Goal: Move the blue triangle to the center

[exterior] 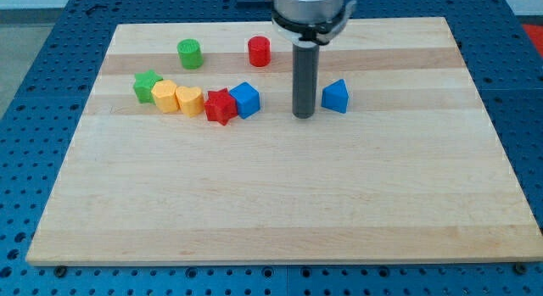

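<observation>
Toward the pale wooden desk's (280,211) far edge, a row runs from green star block (146,86) to blue cube (245,99). The tip (303,116) stands between that cube and the blue triangle block (335,97). No jaws exist here.

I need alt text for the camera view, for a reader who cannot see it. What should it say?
My tip rests on a wooden board, just left of the blue triangle with a small gap. Further left, a row holds a green star, two yellow blocks, a red star and a blue cube. Green and red cylinders stand above it.
</observation>
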`<act>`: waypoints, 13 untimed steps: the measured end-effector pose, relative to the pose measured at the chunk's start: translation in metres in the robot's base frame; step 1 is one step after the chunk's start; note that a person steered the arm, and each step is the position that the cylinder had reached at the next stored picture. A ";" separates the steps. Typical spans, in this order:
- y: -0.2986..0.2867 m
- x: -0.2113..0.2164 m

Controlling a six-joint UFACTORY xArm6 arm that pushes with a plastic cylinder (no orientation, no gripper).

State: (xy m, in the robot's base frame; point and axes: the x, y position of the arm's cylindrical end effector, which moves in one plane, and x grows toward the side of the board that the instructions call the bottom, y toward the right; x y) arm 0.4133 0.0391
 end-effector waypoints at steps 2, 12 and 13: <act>0.098 0.004; 0.009 -0.047; -0.004 -0.050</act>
State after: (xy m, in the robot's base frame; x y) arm 0.3629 0.0350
